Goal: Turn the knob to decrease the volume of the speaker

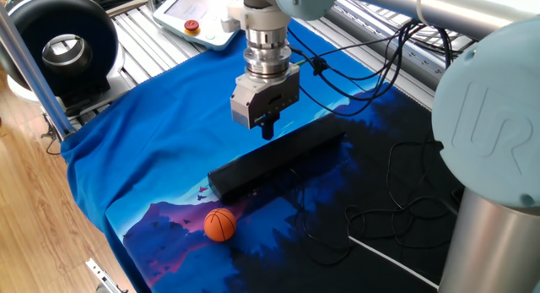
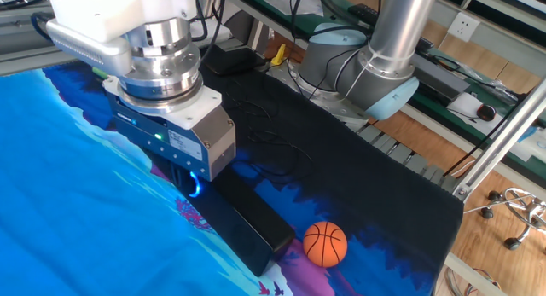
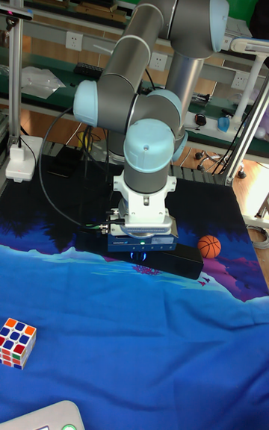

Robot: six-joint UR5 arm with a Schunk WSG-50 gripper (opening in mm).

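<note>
The speaker (image 1: pixel 291 156) is a long matte-black bar lying slantwise on the blue cloth; it also shows in the other fixed view (image 2: pixel 249 224) and the tall view (image 3: pixel 184 260). My gripper (image 1: pixel 268 132) points down, slightly tilted, at the bar's far long edge near its middle. Its dark fingers are drawn together into one narrow tip that hovers just above the speaker. The knob is hidden from view. In the other fixed view the gripper (image 2: pixel 189 185) body covers the fingertips, and a blue light glows beneath it. The tall view shows the gripper (image 3: pixel 139 254) from the front.
A small orange ball (image 1: pixel 219 225) lies on the cloth near the speaker's near end. A big round black ring device (image 1: pixel 63 46) stands at the back left, beside a teach pendant (image 1: pixel 198 14). Thin black cables (image 1: pixel 396 192) trail over the dark cloth. A Rubik's cube (image 3: pixel 16 342) sits far off.
</note>
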